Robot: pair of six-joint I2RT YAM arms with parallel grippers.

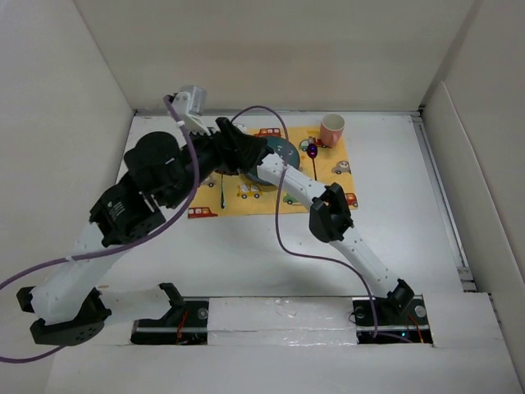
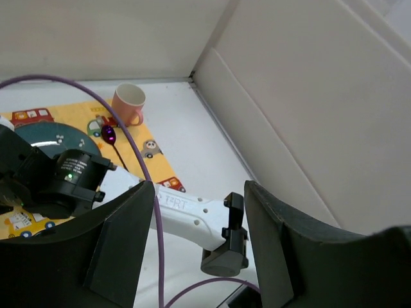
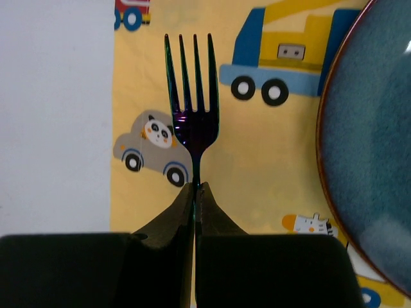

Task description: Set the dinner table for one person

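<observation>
— Where to find the dinner table [image 1: 394, 213]?
— Underneath everything: white, matte, wide, running out to the walls [image 1: 82, 66]. On its far middle, a yellow mat [image 1: 225, 197] printed with small cars.

— And relative to the right gripper [image 3: 194, 192]?
— Below, and showing as a bare white strip left of those 2 fingers in the wrist view. Directly beneath them, mat rather than bare table.

— Pressed together or spread?
— Pinched tight on the handle of a dark 4-tined fork [image 3: 192, 122], tines pointing away over the mat, just left of a blue-green plate [image 3: 366, 141]. Cannot tell whether touching the cloth or held just above it.

— Left gripper [image 2: 199, 192]?
— Half open, gripping nothing, hanging well above the table by its far edge. Through the gap between its 2 fingers, the white link [image 2: 192, 215] of the right arm and bare table beyond.

— Anything else on the mat?
— At its far right corner, a pink cup [image 1: 332, 129], mouth up. Just beside that, a dark spoon [image 1: 313, 152], lying right of the plate, handle toward the near edge
</observation>
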